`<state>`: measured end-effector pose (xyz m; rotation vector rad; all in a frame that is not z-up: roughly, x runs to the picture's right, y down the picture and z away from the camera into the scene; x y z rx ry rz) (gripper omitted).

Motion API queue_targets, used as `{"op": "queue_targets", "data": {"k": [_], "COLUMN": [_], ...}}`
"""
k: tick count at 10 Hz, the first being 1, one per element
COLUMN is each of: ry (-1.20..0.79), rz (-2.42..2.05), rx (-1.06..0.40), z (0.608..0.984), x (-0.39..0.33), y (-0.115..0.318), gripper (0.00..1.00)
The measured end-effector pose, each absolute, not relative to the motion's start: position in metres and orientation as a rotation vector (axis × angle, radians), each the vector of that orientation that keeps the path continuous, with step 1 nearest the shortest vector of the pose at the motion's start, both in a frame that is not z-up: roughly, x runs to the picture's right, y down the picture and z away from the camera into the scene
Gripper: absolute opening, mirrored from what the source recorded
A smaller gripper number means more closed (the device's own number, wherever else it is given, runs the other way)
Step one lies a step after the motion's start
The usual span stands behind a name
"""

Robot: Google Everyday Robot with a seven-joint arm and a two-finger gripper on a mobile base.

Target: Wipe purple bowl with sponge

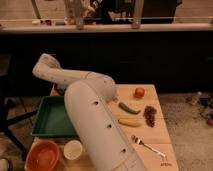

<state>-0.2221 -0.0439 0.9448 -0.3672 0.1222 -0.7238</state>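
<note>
My white arm (pixel 90 115) rises from the bottom centre and bends back at an elbow (pixel 46 67) over the table's far left corner. My gripper (pixel 59 91) hangs below that elbow at the far left edge of the wooden table (pixel 159 134). Only a dark sliver of it shows behind the forearm. The purple bowl is partly hidden and the sponge is hidden behind the arm, and I cannot tell if the gripper touches either.
A green tray (pixel 50 119) lies at the left. An orange bowl (pixel 44 156) and a white bowl (pixel 73 149) stand at the front left. On the right are a tomato (pixel 139 92), a green pepper (pixel 129 107), a banana (pixel 130 122), dark grapes (pixel 149 115) and a fork (pixel 147 146).
</note>
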Motion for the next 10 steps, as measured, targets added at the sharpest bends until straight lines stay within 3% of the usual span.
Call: {"op": "queue_targets", "data": {"k": [10], "ry": [-0.032], "rz": [-0.665], "rx": [-0.453], "z": [0.965], "x": [-0.215], "y": [-0.062], "gripper": [0.00]}}
